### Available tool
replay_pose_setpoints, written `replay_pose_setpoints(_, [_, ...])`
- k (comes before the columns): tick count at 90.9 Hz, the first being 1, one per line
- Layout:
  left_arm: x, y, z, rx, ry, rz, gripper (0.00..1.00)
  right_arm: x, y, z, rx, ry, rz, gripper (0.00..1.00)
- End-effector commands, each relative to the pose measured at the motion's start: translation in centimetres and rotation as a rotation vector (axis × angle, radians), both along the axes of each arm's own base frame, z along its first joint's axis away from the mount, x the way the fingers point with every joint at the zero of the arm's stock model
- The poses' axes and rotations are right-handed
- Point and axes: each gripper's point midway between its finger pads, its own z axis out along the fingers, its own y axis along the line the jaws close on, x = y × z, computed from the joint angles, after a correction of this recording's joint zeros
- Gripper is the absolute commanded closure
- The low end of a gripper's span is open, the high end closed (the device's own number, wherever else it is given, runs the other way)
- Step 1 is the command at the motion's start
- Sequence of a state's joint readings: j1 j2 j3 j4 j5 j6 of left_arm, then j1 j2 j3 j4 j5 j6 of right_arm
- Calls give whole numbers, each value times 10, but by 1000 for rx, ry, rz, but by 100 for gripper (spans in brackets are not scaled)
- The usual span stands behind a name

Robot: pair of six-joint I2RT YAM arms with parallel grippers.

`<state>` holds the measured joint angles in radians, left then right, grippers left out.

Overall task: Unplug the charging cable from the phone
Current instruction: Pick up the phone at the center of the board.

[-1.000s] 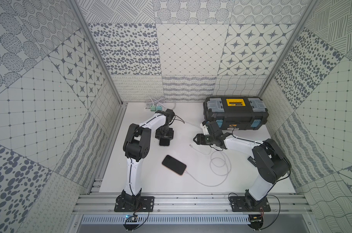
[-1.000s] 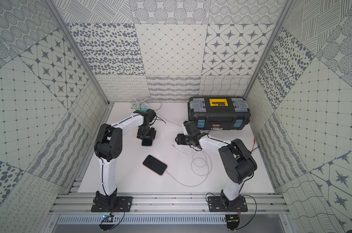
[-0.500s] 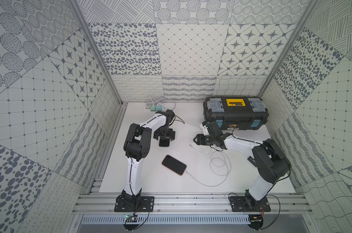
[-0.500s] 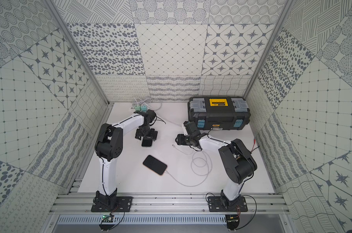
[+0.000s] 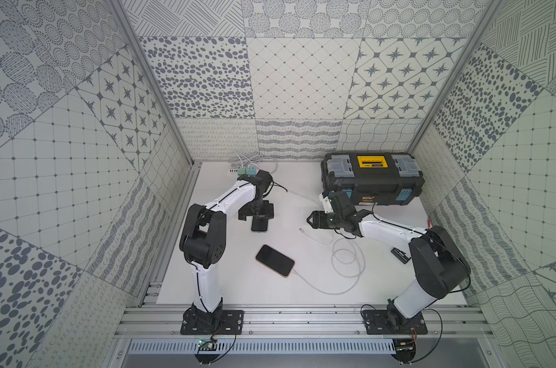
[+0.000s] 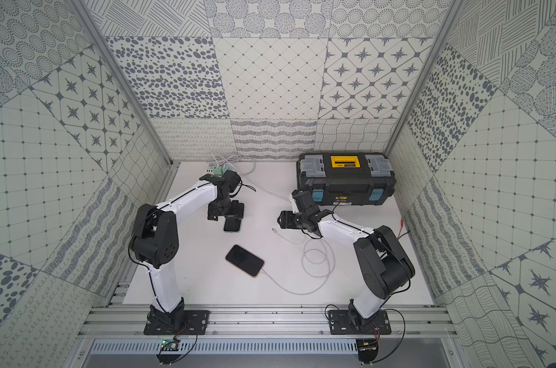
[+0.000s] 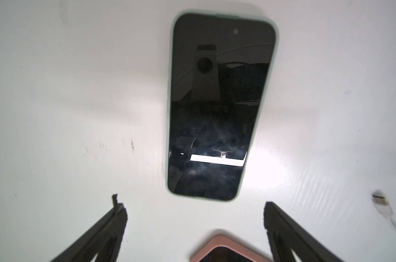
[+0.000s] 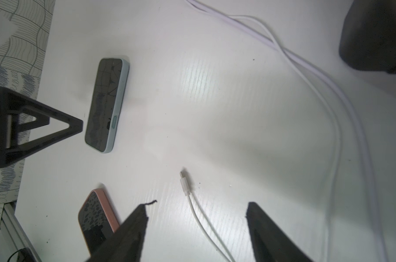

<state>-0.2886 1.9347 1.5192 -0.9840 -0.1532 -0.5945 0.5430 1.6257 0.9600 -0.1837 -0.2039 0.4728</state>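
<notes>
— Where is the green phone (image 5: 259,225)?

— Flat on the table (image 5: 245,293), screen up and unplugged. The left end effector (image 7: 192,204) hangs over one end of it, fingers spread wide, holding nothing.

— And the plug (image 8: 184,183)?

— Loose on the table, apart from the green phone, on the side toward the right arm. Its white cable (image 8: 201,224) runs between the fingers of the right end effector (image 8: 197,205). That one stands open as well (the wire lies on the table, unpinched).

— Any other phone?

— A pink phone (image 5: 275,265) lies nearer the arm bases than the green phone. A second cable (image 5: 331,293) is plugged into it.
</notes>
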Motion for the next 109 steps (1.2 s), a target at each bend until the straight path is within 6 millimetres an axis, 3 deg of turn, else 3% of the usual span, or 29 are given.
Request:
replay_pose_setpoints(1, [-37,3,14,-24,-35,234,3,-3,-6,13,-18,-42,1,3])
replay_pose_setpoints(24, [-102,-18,6,-84,-16,358,2,-5,-12,18,-28,-51,-11,3])
replay_pose_setpoints(40, [-126,-35,-6,-162,-21,448,1,-9,-12,18,-23,-45,-6,3])
replay_pose_setpoints(68, [-135,-58,-37,-258,-63,576,1,-17,-12,29,-1,-53,18,3])
replay_pose_setpoints(109, [-104,-88,-52,-291,-103,510,1,-19,-18,42,4,-81,30,3])
